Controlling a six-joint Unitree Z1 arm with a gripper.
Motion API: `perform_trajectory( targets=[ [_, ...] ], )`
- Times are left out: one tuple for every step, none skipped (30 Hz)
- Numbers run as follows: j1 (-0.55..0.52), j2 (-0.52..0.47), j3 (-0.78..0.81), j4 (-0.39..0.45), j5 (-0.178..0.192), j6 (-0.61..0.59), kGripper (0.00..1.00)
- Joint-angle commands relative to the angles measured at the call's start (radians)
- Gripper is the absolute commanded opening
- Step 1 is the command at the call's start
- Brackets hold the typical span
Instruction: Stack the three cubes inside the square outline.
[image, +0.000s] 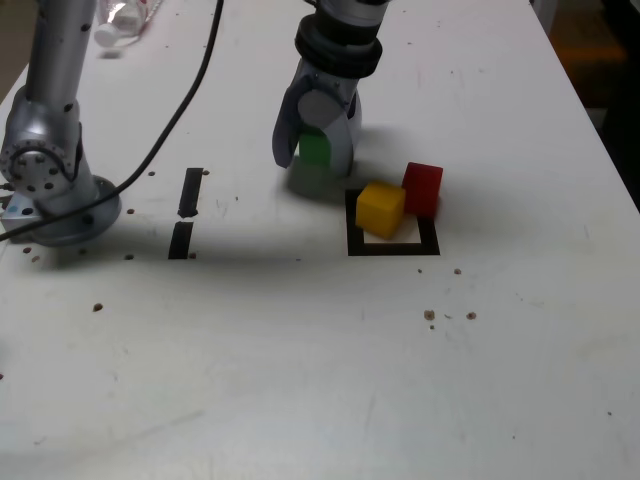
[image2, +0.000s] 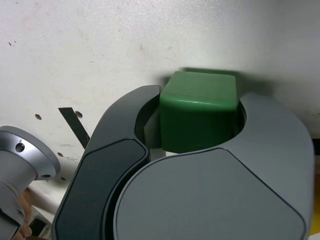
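end effector (image: 316, 150) partway apart around the green cube (image2: 198, 112), firm clamping unclear, yellow cube (image: 381, 209) and red cube (image: 422, 189) at the square outline (image: 393, 249)

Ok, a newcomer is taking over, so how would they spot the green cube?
Find the big robot arm's gripper in the exterior view. Between its fingers sits the green cube, outside the black square outline, unlike the yellow and red cubes.

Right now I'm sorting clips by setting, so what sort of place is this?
Probably a robotics lab or test bench: a robot arm's gripper, a black tape square and small coloured cubes on a white tabletop.
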Motion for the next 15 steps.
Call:
perform_trajectory(
  targets=[
    [0.003,-0.008,0.003,0.005,0.001,0.005,0.71],
    [0.003,-0.01,0.003,0.006,0.0,0.008,0.74],
    [0.004,-0.012,0.003,0.006,0.0,0.01,0.76],
    [0.004,-0.015,0.004,0.006,0.0,0.013,0.77],
    [0.004,-0.018,0.005,0.006,0.0,0.015,0.78],
    [0.004,-0.021,0.008,0.006,0.001,0.016,0.8],
    [0.004,-0.025,0.012,0.006,0.002,0.018,0.81],
    [0.004,-0.031,0.018,0.005,0.005,0.018,0.83],
    [0.004,-0.038,0.024,0.004,0.008,0.017,0.84],
    [0.004,-0.047,0.031,0.003,0.013,0.014,0.85],
    [0.004,-0.058,0.038,0.001,0.02,0.011,0.86],
    [0.004,-0.071,0.046,-0.002,0.029,0.006,0.86],
    [0.004,-0.086,0.052,-0.004,0.038,0.001,0.87],
    [0.004,-0.104,0.058,-0.006,0.048,-0.006,0.87],
    [0.004,-0.124,0.063,-0.007,0.059,-0.012,0.88]
  ],
)
